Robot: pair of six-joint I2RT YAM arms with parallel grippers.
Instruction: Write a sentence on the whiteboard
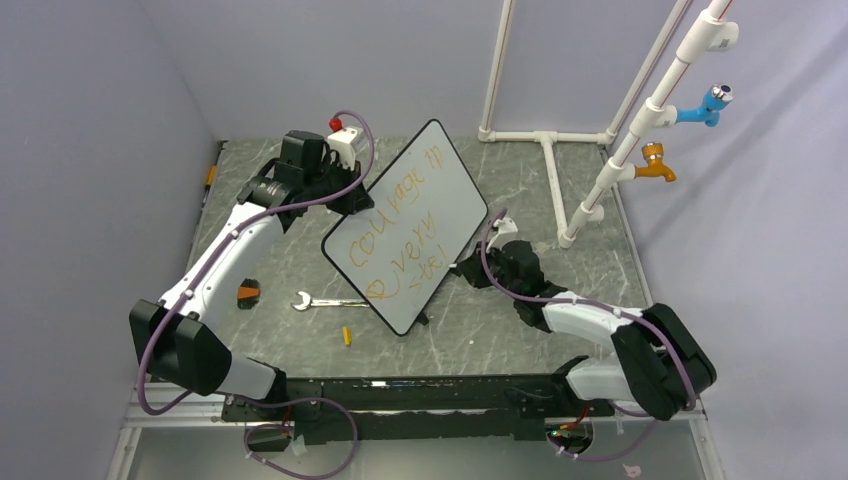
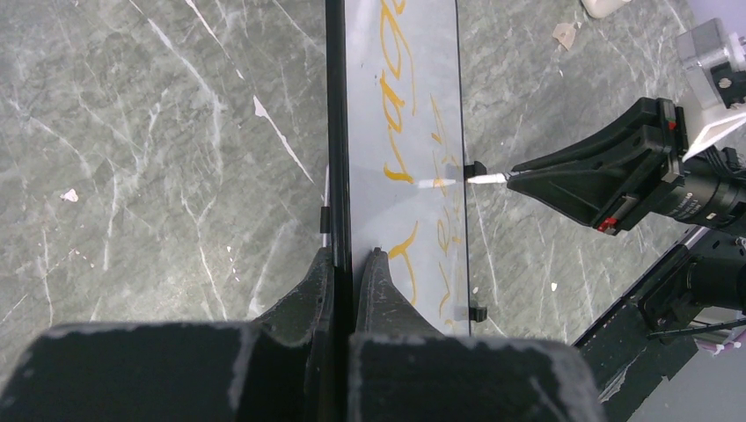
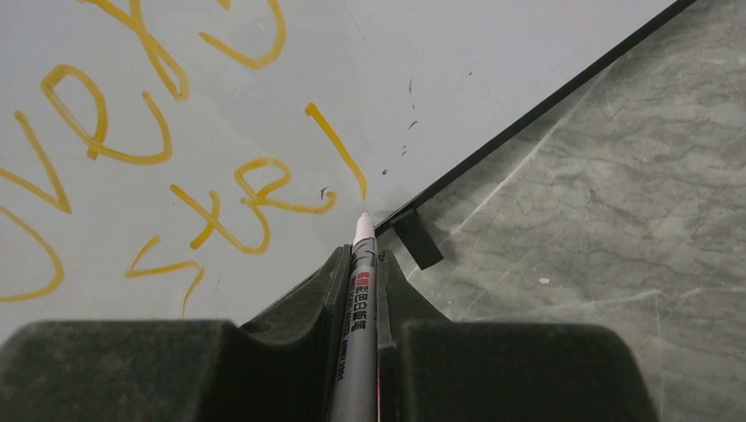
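Note:
The whiteboard (image 1: 445,185) stands tilted on the table, its long side running from near centre-left to far centre. My left gripper (image 1: 352,205) is shut on the whiteboard's black rim (image 2: 335,132), one finger on each face. The sentence (image 1: 400,250) is orange handwriting in rows, with a small circle at its near end. My right gripper (image 1: 478,268) is shut on a grey marker (image 3: 361,299). The marker's white tip (image 3: 361,220) sits at the whiteboard's (image 3: 422,70) lower edge, just below the last orange stroke (image 3: 339,149). From the left wrist the marker tip (image 2: 486,178) sits just outside the board's edge.
A silver wrench (image 1: 325,301), a small yellow piece (image 1: 347,336) and an orange-and-black object (image 1: 247,292) lie on the table near the left arm. A white pipe frame (image 1: 560,180) with a blue tap (image 1: 712,103) and an orange tap (image 1: 655,165) stands at the back right. A black clip (image 3: 418,239) sticks out at the board's edge.

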